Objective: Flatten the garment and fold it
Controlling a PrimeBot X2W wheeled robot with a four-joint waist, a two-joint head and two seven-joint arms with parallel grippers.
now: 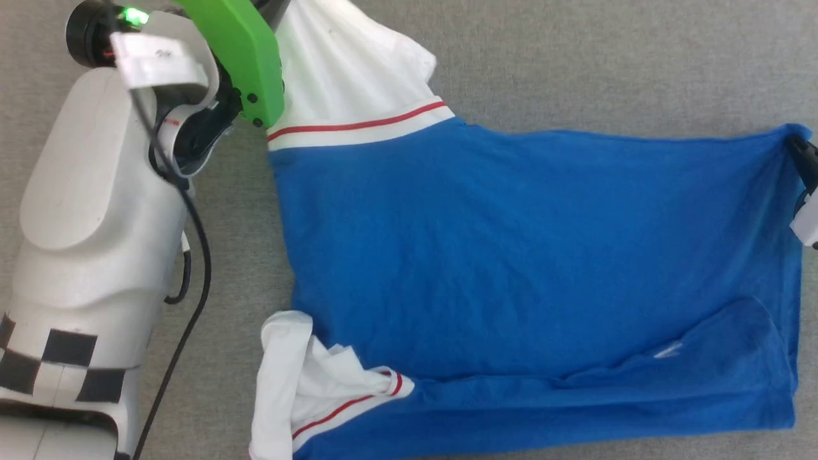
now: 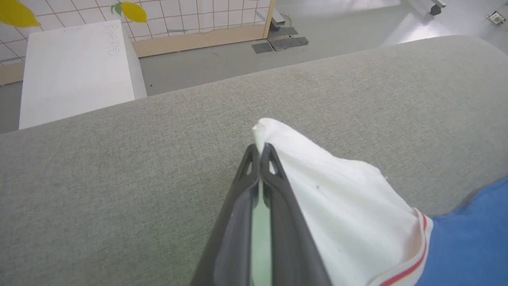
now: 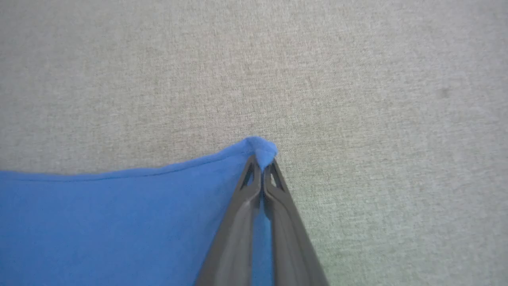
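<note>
- The shirt (image 1: 511, 255) lies spread on the grey pad (image 1: 575, 64).
- My left claw (image 2: 260, 153) is pinched tight on the tip of its white sleeve (image 2: 337, 198).
- My right claw (image 3: 262, 169) is clamped on a blue corner.

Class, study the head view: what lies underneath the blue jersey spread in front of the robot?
The garment lies on a grey cloth surface, visible around its edges. Directly beneath the fabric nothing can be seen: it hides that patch and its own underside.
</note>
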